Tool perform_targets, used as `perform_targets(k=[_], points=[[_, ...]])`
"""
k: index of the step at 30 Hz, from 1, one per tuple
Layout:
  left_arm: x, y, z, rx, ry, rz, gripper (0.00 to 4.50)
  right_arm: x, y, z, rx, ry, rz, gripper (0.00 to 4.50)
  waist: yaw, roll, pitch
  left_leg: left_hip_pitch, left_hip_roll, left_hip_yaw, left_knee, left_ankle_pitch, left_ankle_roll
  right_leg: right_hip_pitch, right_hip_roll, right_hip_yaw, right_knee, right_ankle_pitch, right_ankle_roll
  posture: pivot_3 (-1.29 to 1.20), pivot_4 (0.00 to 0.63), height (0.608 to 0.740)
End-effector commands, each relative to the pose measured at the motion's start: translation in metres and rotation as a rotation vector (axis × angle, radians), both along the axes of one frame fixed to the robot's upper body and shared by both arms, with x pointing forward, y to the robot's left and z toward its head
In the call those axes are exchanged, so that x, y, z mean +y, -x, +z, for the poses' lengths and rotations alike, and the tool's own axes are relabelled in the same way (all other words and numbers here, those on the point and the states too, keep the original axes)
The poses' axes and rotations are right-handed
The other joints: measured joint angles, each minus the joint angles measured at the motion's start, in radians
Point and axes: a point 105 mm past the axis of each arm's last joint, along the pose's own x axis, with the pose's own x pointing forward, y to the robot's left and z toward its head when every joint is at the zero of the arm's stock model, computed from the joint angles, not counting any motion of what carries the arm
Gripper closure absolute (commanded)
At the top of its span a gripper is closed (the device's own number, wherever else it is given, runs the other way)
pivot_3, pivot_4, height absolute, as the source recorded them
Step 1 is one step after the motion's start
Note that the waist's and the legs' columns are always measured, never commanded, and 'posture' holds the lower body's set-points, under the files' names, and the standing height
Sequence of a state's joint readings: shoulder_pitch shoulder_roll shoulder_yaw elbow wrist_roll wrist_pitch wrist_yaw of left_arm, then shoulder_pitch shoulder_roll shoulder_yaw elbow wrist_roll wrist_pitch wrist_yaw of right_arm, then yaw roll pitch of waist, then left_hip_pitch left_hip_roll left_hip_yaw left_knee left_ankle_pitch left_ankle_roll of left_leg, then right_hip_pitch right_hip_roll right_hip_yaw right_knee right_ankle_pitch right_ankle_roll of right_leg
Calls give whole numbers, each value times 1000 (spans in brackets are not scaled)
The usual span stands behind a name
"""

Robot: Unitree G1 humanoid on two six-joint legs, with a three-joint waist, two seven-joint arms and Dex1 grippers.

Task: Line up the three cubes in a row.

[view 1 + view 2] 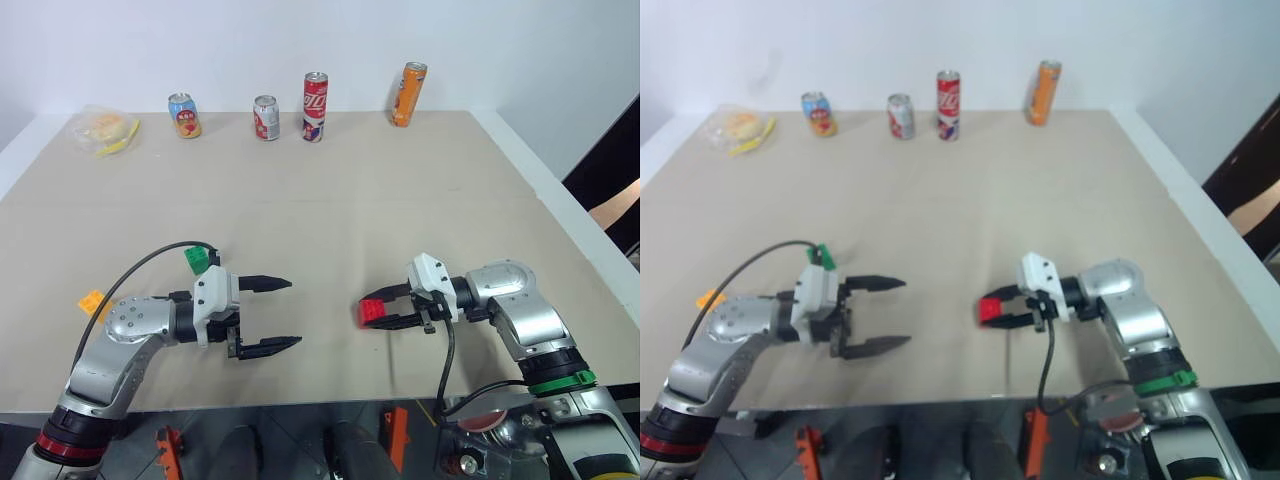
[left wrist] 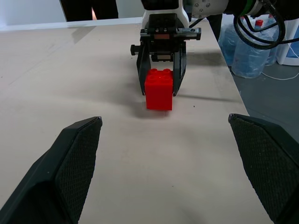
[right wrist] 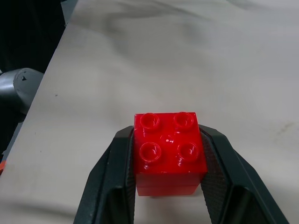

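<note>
Right gripper (image 1: pixel 372 313), near the front of the beige tabletop (image 1: pixel 330 220), points toward the robot's left. Its two black fingers (image 3: pixel 117 177) are clamped on the sides of a small red studded plastic brick cube (image 1: pixel 371 311); studs face up. In the left wrist view the red cube looks to sit on or just above the table surface; cannot tell which.

Left gripper (image 1: pixel 285 314) faces it from the robot's left, level, jaws spread wide, nothing between them. A clear gap of bare table separates its fingertips from the red cube.

Small green studded plastic cube (image 1: pixel 197 260) lies on the table just behind the left gripper's white wrist housing, beside the black cable. Small yellow-orange plastic cube (image 1: pixel 92 301) lies further to the robot's left, beside the left forearm, near the table edge. The three cubes are well apart, not in a row.

Far edge of table: four drink cans standing upright, namely a short blue-and-orange can (image 1: pixel 184 116), a short silver-and-red can (image 1: pixel 266 118), a tall red can (image 1: pixel 315 106), a tall orange can (image 1: pixel 408 94). A clear bag of yellow food (image 1: pixel 104 131) sits at the far left corner.
</note>
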State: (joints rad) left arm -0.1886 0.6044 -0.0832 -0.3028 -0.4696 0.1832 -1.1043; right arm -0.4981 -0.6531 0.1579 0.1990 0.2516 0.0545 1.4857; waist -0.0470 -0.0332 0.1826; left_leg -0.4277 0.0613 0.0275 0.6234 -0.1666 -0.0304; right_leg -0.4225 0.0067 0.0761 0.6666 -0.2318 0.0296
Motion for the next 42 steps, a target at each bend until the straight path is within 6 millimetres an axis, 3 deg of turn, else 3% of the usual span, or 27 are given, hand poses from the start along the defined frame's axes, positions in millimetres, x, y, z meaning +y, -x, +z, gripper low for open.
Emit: perform_targets(k=[1, 4, 7, 12, 16, 20, 23, 27, 31, 36, 42], points=[[-4, 5, 7, -29, 4, -17, 0, 1, 0, 3, -19, -7, 26, 3246, 0, 0, 0, 0, 0, 0, 0, 0, 0, 0, 0, 0, 0, 0, 0, 0, 150, 740], [-4, 5, 8, -28, 4, -12, 0, 0, 0, 2, -16, -4, 29, 3246, 0, 0, 0, 0, 0, 0, 0, 0, 0, 0, 0, 0, 0, 0, 0, 0, 150, 740], [-4, 6, 8, -26, 5, -9, 0, 0, -1, 3, -16, -4, 33, 1779, 0, 0, 0, 0, 0, 0, 0, 0, 0, 0, 0, 0, 0, 0, 0, 0, 150, 740], [-5, 6, 8, -20, 10, 4, 0, 1, -1, 6, -19, -10, 42, 52, 0, 0, 0, 0, 0, 0, 0, 0, 0, 0, 0, 0, 0, 0, 0, 0, 150, 740], [10, -5, 17, -30, 23, 85, 0, 11, -1, 37, -22, -115, 43, 15, 0, 0, 0, 0, 0, 0, 0, 0, 0, 0, 0, 0, 0, 0, 0, 0, 150, 740], [49, -32, 34, -55, -1, 222, 0, 34, 0, 80, -54, -265, 52, 15, 0, 0, 0, 0, 2, -1, 0, 0, 0, -1, 2, 0, 1, 1, -1, 0, 150, 740], [76, -47, 41, -61, -51, 278, 0, 50, 1, 94, -71, -302, 55, 15, 0, 0, 0, 1, 3, -3, 0, 0, 0, -1, 4, -1, 1, 1, -3, 0, 150, 740], [109, -70, 47, -39, -133, 318, 0, 71, -1, 101, -58, -321, 53, 15, 0, 0, 0, -1, 3, -2, -1, 0, 0, -2, 4, -1, 1, 1, -4, 0, 150, 740], [132, -88, 37, -1, -223, 333, 0, 82, -6, 96, -48, -315, 28, 15, 2, 0, 0, -3, 3, -2, -1, 0, 0, -5, 4, -1, 1, 1, -2, 0, 150, 740], [143, -104, 34, 31, -270, 339, 0, 89, -7, 96, -72, -325, 7, 15, 3, -1, 0, -13, 3, -2, 0, 0, 0, -15, 4, -1, 2, 3, 1, 0, 150, 740], [146, -109, 11, 93, -342, 324, 0, 88, -7, 97, -85, -338, -21, 15, 3, -1, 0, -15, 2, -2, 0, 0, 0, -18, 4, -1, 8, 1, 1, 0, 150, 740]])
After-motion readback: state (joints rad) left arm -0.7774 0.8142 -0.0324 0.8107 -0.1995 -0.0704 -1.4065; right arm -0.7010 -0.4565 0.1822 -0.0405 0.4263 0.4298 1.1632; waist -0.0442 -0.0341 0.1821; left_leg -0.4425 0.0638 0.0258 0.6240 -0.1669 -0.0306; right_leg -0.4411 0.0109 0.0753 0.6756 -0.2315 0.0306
